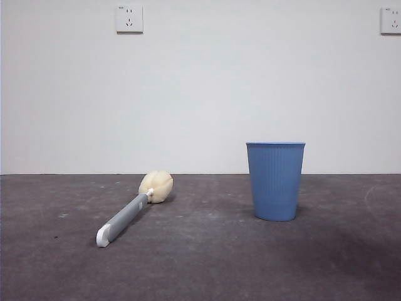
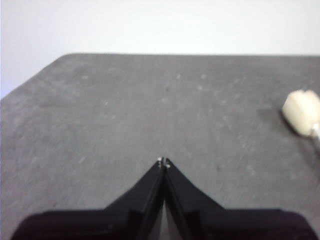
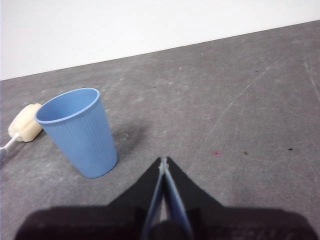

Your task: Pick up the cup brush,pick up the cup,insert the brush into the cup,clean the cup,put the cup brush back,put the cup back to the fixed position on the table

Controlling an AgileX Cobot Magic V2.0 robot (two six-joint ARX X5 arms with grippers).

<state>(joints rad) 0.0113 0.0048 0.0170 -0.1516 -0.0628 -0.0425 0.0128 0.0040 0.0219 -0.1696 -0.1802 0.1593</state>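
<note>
The cup brush (image 1: 133, 208) lies flat on the table (image 1: 200, 263) at the left, grey handle toward the front with its white end nearest, cream-yellow sponge head toward the wall. The light blue ribbed cup (image 1: 275, 180) stands upright to its right. In the left wrist view my left gripper (image 2: 163, 161) is shut and empty above bare table, with the sponge head (image 2: 302, 112) off to one side. In the right wrist view my right gripper (image 3: 163, 160) is shut and empty, a short way from the cup (image 3: 79, 131); the sponge head (image 3: 24, 128) shows beyond it. Neither gripper shows in the front view.
A plain white wall (image 1: 200, 94) with two sockets (image 1: 129, 19) stands behind the table. The table's far edge and a corner show in the left wrist view (image 2: 65, 56).
</note>
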